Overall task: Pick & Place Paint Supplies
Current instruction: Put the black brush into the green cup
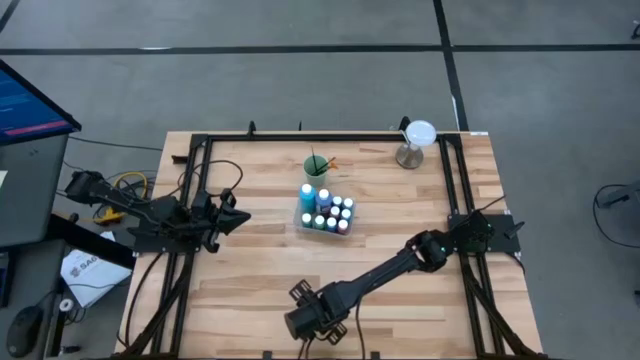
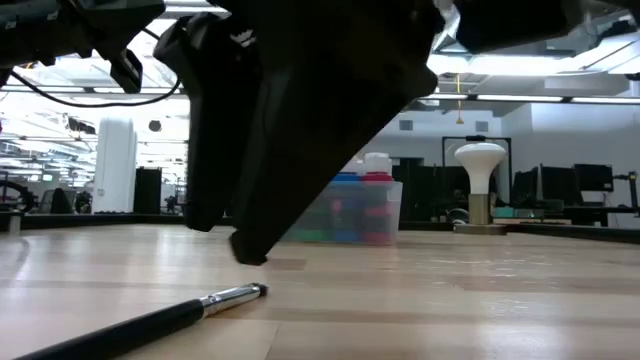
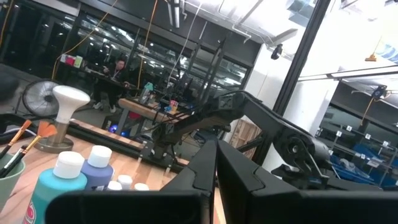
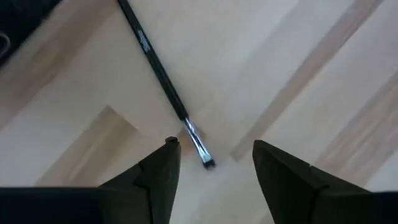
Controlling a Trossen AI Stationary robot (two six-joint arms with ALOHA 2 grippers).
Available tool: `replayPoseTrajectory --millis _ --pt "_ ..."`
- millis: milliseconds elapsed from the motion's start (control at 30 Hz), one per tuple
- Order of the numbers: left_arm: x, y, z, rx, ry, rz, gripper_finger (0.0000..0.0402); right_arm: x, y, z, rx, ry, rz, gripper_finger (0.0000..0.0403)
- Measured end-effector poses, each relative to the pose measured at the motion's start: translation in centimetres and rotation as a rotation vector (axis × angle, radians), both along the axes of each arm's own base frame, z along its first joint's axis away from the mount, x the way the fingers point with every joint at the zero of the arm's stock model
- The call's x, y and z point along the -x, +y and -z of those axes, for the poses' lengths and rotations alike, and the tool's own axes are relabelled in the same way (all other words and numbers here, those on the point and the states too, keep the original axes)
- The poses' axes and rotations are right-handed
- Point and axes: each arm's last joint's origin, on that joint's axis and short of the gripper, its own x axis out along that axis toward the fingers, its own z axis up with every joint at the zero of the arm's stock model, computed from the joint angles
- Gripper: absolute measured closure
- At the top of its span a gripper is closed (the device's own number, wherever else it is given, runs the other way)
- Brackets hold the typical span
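A thin black paintbrush [image 4: 163, 81] with a silver ferrule [image 2: 235, 294] lies flat on the wooden table near its front edge. My right gripper [image 4: 214, 163] hangs over it, pointing steeply down, open, with the brush's ferrule end between the two fingers and nothing held. In the high view this gripper [image 1: 315, 322] is at the front middle. Small white-capped paint bottles stand in a clear tray [image 1: 325, 213] at the table's middle. More brushes stick up from a green cup [image 1: 317, 166] behind it. My left gripper [image 1: 236, 216] waits shut at the left, off the table top.
A white mushroom-shaped lamp [image 1: 415, 142] stands at the back right corner. A black frame [image 1: 300, 136] runs along the table's far, left and right sides. Bare wood lies between the tray and the front edge.
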Motion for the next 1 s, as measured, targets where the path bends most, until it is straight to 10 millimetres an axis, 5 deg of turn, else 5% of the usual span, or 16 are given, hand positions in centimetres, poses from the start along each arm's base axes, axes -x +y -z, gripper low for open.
replayPoseTrajectory --millis 400,733,1000 --pt "0.0 0.0 0.0 0.000 0.000 0.000 0.0394 1.4 0.1 3.1 0.005 0.090 -0.013 0.0234" --pt "0.0 0.0 0.0 -0.001 0.000 0.001 0.0394 1.0 -1.1 3.8 -0.045 0.141 0.122 0.0389" --pt "0.0 0.0 0.0 -0.001 0.000 0.001 0.0394 1.0 -1.3 2.9 -0.073 0.131 0.210 0.0401"
